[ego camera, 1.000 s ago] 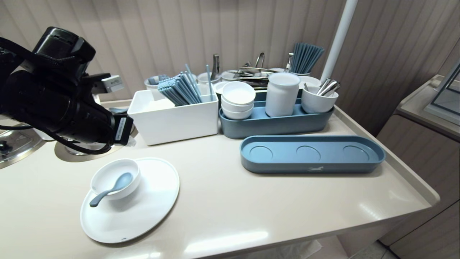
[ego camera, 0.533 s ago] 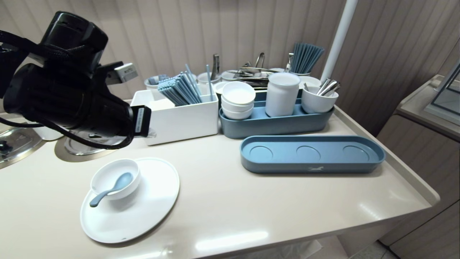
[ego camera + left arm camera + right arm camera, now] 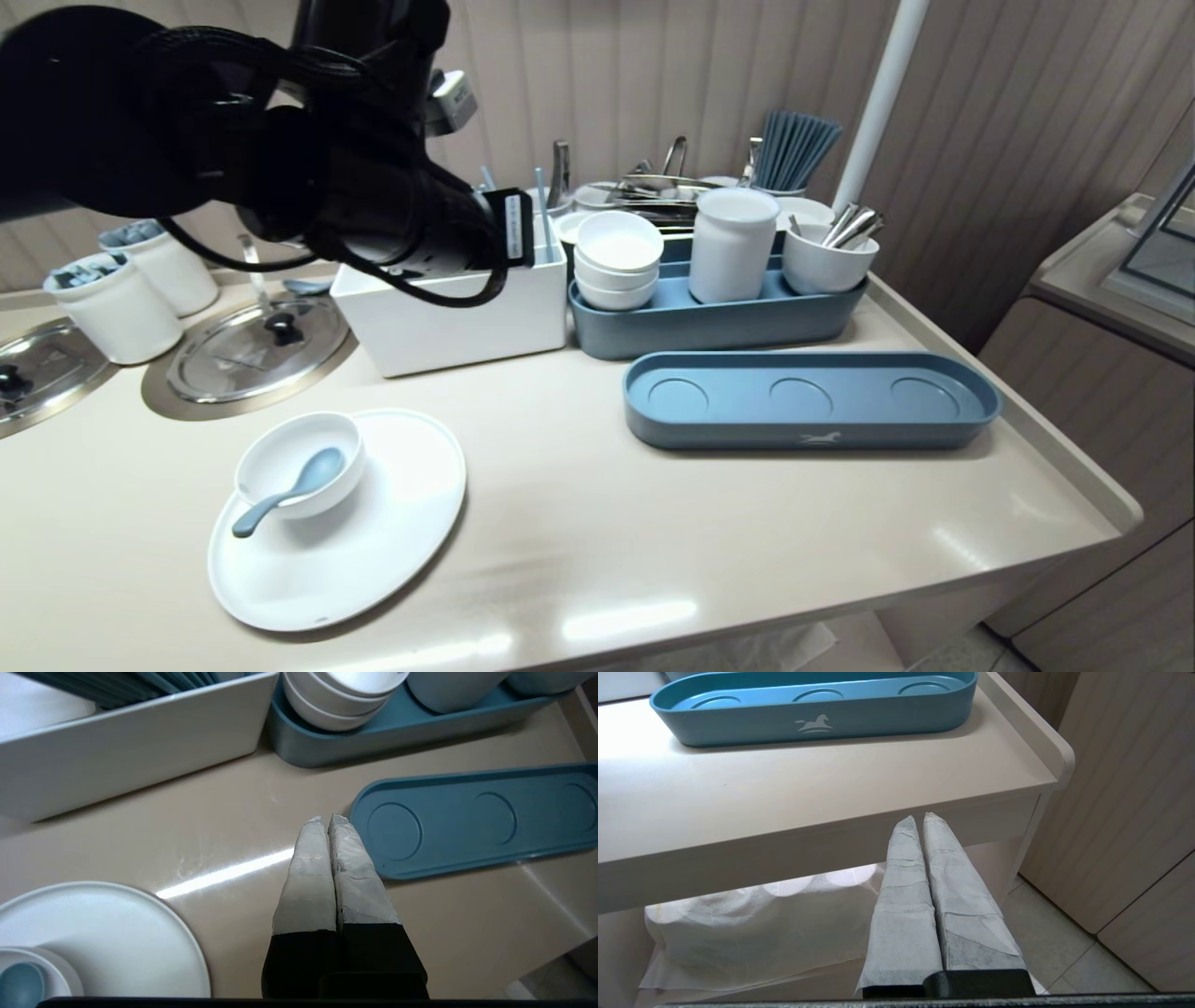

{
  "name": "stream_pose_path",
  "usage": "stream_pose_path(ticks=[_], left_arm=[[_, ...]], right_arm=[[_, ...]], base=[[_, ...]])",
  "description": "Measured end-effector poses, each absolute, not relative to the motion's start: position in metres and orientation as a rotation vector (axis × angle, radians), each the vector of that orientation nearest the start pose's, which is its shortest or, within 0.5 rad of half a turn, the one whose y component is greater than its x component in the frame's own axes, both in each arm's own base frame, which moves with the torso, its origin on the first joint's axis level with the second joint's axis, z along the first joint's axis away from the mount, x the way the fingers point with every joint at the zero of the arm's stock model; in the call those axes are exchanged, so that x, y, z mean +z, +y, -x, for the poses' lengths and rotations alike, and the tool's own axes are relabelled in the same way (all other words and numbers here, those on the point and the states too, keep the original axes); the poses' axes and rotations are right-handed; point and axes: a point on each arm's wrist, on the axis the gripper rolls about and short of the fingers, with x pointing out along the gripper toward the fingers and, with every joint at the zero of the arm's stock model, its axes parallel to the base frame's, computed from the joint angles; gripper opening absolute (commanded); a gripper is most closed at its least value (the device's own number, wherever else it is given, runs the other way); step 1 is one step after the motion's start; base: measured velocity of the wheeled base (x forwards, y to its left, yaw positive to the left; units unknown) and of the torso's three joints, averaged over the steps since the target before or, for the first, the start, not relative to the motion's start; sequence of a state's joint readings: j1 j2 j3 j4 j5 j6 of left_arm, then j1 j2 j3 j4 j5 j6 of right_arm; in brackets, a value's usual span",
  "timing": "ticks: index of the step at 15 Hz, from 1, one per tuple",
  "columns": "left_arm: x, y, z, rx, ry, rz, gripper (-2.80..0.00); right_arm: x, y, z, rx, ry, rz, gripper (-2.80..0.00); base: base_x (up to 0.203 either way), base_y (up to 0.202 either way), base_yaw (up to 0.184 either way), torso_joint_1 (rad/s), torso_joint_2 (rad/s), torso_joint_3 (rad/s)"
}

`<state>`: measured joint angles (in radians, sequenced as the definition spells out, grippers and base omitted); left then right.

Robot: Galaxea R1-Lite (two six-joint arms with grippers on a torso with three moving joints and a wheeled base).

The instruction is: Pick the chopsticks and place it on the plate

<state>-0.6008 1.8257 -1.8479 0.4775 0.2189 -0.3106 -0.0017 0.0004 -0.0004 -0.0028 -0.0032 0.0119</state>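
Zero payload in left gripper (image 3: 329,820), pressed closed, poised above surface (image 3: 210,826) near tray (image 3: 444,870); right gripper (image 3: 920,817) closed too, parked below. Judged mid-approach; needs opening before any grasp.

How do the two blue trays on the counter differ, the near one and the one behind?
The front tray is empty, showing three round recesses; the back tray holds stacked white bowls, a white jar and a cup of cutlery. The front tray has low walls; the back tray is deeper. A horse mark shows on the front tray, none on the back tray. Both are blue, long and round-ended.
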Motion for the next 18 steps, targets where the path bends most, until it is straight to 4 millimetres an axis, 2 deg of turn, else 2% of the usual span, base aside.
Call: stream_pose_path(ticks=[3,5,7,12,18], left_arm=[[0.320,-0.209,-0.304,-0.276,0.399,0.131,-2.80],[0.312,-0.216,-0.313,-0.245,0.374,0.118,-2.80],[0.309,-0.217,-0.310,-0.238,0.382,0.105,-2.80],[0.328,-0.211,-0.291,-0.255,0.342,0.120,-2.80],[0.334,-0.203,-0.281,-0.241,0.328,0.123,-2.80]], right_arm=[[0.076,0.000,0.023,-0.005,-0.003,-0.012,-2.80],[0.076,0.000,0.023,-0.005,-0.002,-0.012,-2.80],[0.076,0.000,0.023,-0.005,-0.003,-0.012,-2.80],[0.076,0.000,0.023,-0.005,-0.003,-0.012,-2.80],[0.076,0.000,0.023,-0.004,-0.004,-0.012,-2.80]], base=[[0.000,0.000,0.000,0.000,0.00,0.000],[0.000,0.000,0.000,0.000,0.00,0.000],[0.000,0.000,0.000,0.000,0.00,0.000],[0.013,0.000,0.000,0.000,0.00,0.000],[0.176,0.000,0.002,0.002,0.00,0.003]])
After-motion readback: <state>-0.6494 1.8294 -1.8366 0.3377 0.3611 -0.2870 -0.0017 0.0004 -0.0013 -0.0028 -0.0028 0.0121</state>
